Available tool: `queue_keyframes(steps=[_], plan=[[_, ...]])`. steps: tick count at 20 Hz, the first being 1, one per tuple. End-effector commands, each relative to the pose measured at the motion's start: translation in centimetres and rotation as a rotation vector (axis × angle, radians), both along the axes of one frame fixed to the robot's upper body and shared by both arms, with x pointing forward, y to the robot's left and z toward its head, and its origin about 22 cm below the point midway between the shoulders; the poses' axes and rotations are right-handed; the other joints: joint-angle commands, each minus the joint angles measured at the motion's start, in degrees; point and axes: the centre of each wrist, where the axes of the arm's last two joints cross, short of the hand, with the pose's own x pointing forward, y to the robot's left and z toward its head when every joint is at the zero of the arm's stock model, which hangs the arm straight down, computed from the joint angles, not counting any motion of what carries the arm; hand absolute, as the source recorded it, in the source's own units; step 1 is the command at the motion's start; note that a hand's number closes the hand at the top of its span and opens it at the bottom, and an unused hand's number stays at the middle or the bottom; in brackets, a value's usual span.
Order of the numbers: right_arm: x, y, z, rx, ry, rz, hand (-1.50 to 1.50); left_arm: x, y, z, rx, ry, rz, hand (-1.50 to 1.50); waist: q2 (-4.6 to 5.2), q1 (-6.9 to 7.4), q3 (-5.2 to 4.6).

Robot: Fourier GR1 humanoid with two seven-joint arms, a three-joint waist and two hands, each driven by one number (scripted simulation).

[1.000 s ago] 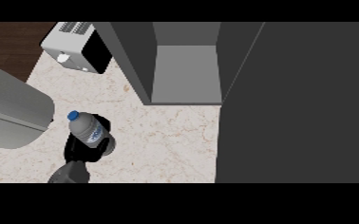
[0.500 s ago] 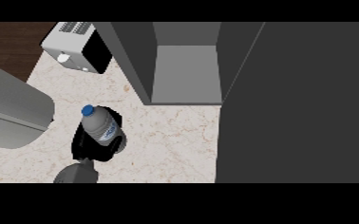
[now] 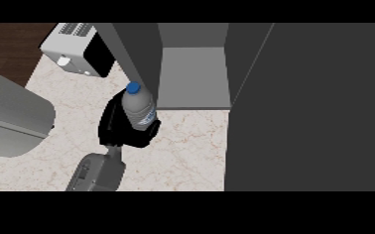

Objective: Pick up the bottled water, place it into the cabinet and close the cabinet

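Observation:
The bottled water (image 3: pixel 139 106) is clear with a blue cap and a label, and it stands nearly upright. My left hand (image 3: pixel 113 124) is shut on it, with the palm on its left side and the fingers curled round its lower half. The bottle is held above the marble counter (image 3: pixel 183 148), just in front of the left wall of the open grey cabinet (image 3: pixel 192 79). Its cap overlaps that wall's front edge. The cabinet's inner floor shows bare. The cabinet door (image 3: pixel 307 109) stands open, a wide dark panel on the right. My right hand does not show.
A white and black toaster (image 3: pixel 77 49) sits at the back left of the counter. A large rounded grey shape (image 3: pixel 22 119) fills the left edge. The open door hides everything on the right side.
My left hand has carried the bottle away from me and to the right, from the counter's middle up to the cabinet's front left corner. More of the forearm now shows.

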Motion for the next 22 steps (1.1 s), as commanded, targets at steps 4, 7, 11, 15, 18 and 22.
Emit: queue_keyframes(steps=[4, 7, 11, 15, 18, 22], plan=[[0.4, 1.6, 1.1, 0.014, 0.009, 0.006, -1.50, 2.5, -4.8, 4.6, 0.061, 0.004, 0.003, 1.50, 0.04, -0.10, -0.03], [-0.4, 1.1, -0.6, 0.013, -0.005, -0.008, -1.50, 4.7, -6.1, 6.8, 0.113, -0.037, 0.027, 1.50, 0.05, -0.45, -0.01], [0.7, 1.2, -0.3, 0.011, -0.023, 0.005, -1.50, 6.1, -8.6, 8.3, 0.212, -0.095, 0.057, 1.50, 0.16, -0.79, 0.00], [1.2, 1.1, 0.3, 0.008, -0.018, 0.019, -1.50, 8.3, -9.0, 9.1, 0.283, -0.076, 0.128, 1.50, 0.67, -2.19, -0.02], [0.9, 1.5, 0.1, 0.013, 0.009, 0.020, -1.50, 8.5, -8.9, 10.0, 0.322, -0.078, 0.156, 1.50, 0.48, -1.93, -0.02], [1.5, 1.5, -1.3, 0.024, 0.011, 0.037, -1.50, 8.8, -9.8, 9.9, 0.360, -0.062, 0.219, 1.50, 0.80, -2.79, 0.05]])
